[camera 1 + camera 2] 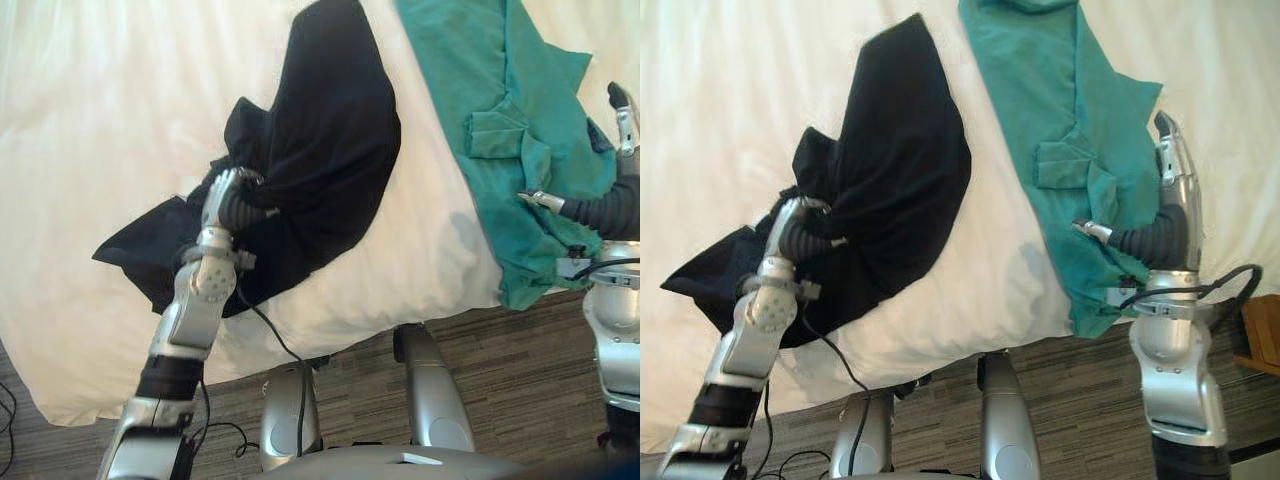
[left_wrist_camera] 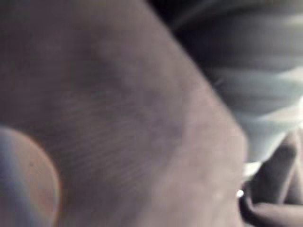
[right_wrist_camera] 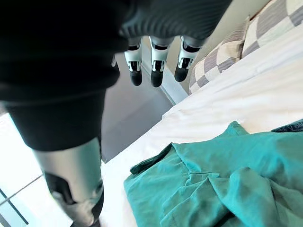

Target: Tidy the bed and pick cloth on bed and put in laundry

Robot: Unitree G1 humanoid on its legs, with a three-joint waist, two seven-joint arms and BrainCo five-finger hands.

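Observation:
A black cloth [image 1: 320, 140] lies crumpled on the white bed [image 1: 100, 150], reaching down to the bed's near edge. My left hand [image 1: 222, 190] is pushed into its lower left part, fingers curled into the fabric, and folds run out from the grip. The left wrist view has dark fabric [image 2: 118, 118] pressed close against it. A teal cloth [image 1: 1070, 130] lies spread to the right, hanging a little over the near edge. My right hand [image 1: 1175, 170] hovers by the teal cloth's right border with straight fingers [image 3: 151, 66], holding nothing.
The bed's near edge [image 1: 380, 300] runs just in front of me, with striped carpet [image 1: 500, 340] below it. Checked pillows [image 3: 227, 52] lie at the head of the bed. A brown wooden piece [image 1: 1260, 330] stands at the far right.

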